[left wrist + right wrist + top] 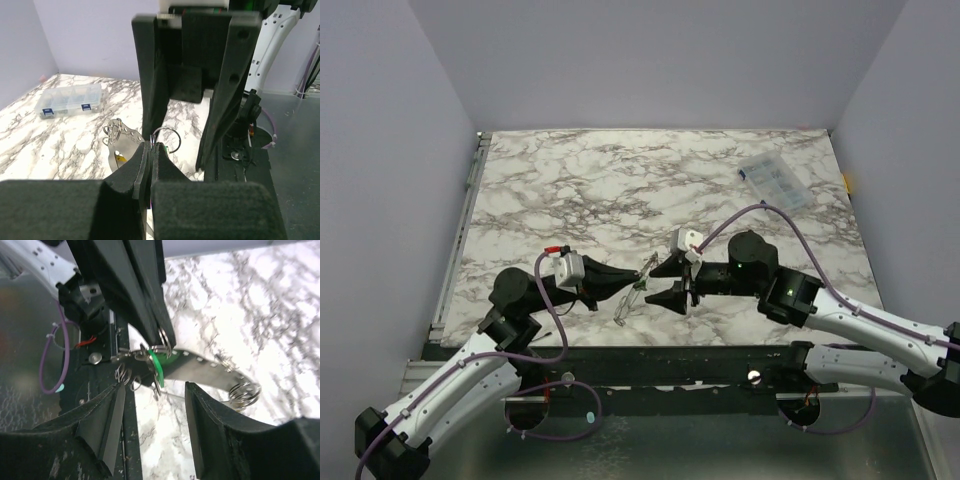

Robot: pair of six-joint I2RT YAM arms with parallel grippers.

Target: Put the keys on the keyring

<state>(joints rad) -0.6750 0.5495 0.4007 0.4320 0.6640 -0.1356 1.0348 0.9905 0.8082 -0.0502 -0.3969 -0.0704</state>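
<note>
Since the left gripper (151, 150) clamps the keyring (200, 369) up, the green key (159, 365) dangles between the right gripper's (155, 390) open, empty jaws, likely awaiting a grab.

The top view shows two robot arms with two grippers in all, the left gripper (638, 274) at lower centre and the right gripper (658, 282) just right of it. They sit over one marble table (570, 180), with one clear compartment box (775, 180) at upper right. The wrist views show two keys, one green-headed key (159, 366) and one yellowish key (119, 159), and one keyring (200, 367), whose wire rings are too tangled to count.
</note>
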